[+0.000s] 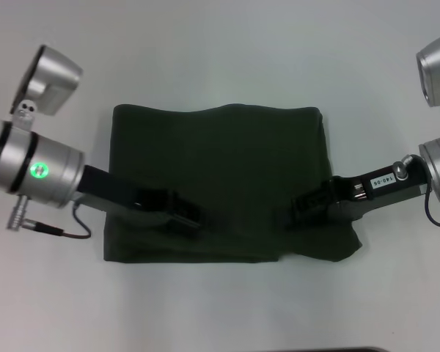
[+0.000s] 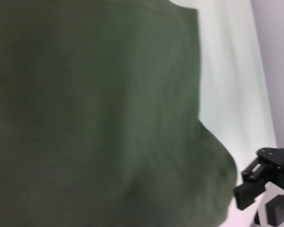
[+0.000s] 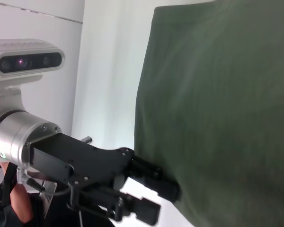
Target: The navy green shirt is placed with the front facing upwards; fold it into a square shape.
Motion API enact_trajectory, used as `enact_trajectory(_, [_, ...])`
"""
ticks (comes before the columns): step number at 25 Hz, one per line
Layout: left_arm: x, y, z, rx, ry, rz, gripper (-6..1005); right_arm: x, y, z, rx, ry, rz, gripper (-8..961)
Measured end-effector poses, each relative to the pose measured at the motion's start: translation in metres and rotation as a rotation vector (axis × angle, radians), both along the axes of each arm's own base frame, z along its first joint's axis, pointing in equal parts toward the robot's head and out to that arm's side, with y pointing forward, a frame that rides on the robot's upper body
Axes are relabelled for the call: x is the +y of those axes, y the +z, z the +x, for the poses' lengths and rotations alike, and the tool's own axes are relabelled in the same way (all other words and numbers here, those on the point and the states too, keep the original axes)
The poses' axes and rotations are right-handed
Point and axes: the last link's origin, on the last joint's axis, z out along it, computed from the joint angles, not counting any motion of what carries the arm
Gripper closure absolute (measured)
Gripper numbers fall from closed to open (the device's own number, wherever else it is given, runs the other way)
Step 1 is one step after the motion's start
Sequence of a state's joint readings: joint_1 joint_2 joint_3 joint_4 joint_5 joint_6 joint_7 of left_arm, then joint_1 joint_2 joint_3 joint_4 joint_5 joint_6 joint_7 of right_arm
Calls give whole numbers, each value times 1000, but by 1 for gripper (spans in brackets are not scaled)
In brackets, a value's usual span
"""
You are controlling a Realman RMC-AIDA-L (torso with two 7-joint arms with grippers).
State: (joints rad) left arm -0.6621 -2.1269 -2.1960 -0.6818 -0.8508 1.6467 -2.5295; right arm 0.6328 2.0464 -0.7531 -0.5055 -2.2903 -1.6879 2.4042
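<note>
Olive folded navy green shirt (image 1: 220,161), one, two end effectors above it, left end effector (image 1: 177,210), right end effector (image 1: 308,205)

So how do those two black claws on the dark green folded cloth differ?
The left gripper reaches over the dark green folded shirt from its left side, the right gripper from its right. The left sits farther in from its edge; the right is nearer its rumpled corner. Both are black and low over the shirt's near half.

The navy green shirt (image 3: 217,113) fills the frame from twelve round to five o'clock as plain dark cloth with no lettering showing, lying on a white table (image 3: 111,71). At seven o'clock the left gripper (image 3: 154,198) reaches in, its black fingers (image 3: 163,187) meeting the cloth's edge.
</note>
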Motion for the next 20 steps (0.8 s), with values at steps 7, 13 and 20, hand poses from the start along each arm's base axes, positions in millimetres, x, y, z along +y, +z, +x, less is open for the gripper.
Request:
enact_trajectory(7, [1, 19, -22, 37, 57, 33, 518, 0, -2, 7, -50, -7, -3, 475])
enact_trajectory(13, [1, 29, -31, 52, 66, 42, 517, -2, -4, 13, -90, -20, -13, 469])
enact_trajectory(20, [-2, 41, -42, 69, 77, 45, 517, -1, -4, 16, -107, -30, -14, 462])
